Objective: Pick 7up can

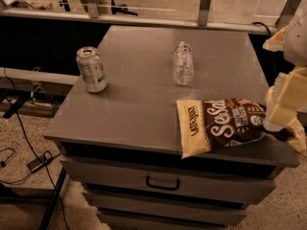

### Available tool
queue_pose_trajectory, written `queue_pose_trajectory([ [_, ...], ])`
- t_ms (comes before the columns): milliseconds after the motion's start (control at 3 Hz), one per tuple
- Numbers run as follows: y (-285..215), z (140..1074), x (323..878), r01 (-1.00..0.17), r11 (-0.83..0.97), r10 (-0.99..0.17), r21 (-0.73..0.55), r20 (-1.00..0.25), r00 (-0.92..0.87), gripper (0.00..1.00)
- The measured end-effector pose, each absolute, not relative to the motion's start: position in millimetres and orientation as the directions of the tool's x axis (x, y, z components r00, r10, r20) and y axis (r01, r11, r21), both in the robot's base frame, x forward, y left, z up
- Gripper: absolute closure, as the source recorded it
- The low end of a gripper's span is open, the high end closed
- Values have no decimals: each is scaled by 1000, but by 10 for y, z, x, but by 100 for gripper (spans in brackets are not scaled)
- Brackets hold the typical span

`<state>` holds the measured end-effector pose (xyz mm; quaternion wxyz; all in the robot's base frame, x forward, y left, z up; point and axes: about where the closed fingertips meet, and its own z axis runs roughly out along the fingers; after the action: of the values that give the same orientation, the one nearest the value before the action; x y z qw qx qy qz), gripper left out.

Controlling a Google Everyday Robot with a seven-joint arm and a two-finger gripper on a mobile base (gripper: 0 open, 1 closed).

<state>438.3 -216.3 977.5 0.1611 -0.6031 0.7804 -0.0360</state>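
Note:
The 7up can (91, 69) stands upright near the left edge of the grey cabinet top (139, 104). It has a silver top with a pull tab and a pale white-green label. My gripper (279, 113) is at the far right edge of the view, pale cream in colour, well above the right end of a chip bag. It is far to the right of the can, with most of the cabinet top between them.
A clear plastic bottle (183, 63) stands at the middle back of the top. A brown and yellow chip bag (220, 123) lies at the front right. Drawers with a handle (163, 182) are below. Cables (29, 162) lie on the floor at left.

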Motion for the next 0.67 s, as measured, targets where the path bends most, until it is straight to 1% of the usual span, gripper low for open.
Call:
queue_pose_trajectory([
  [333,-2163,9775,4383,-930,270,-953,-251,-208,-221,0],
  [667,-1797,9803,4691,-946,189,-955,-262,-275,-114,0],
])
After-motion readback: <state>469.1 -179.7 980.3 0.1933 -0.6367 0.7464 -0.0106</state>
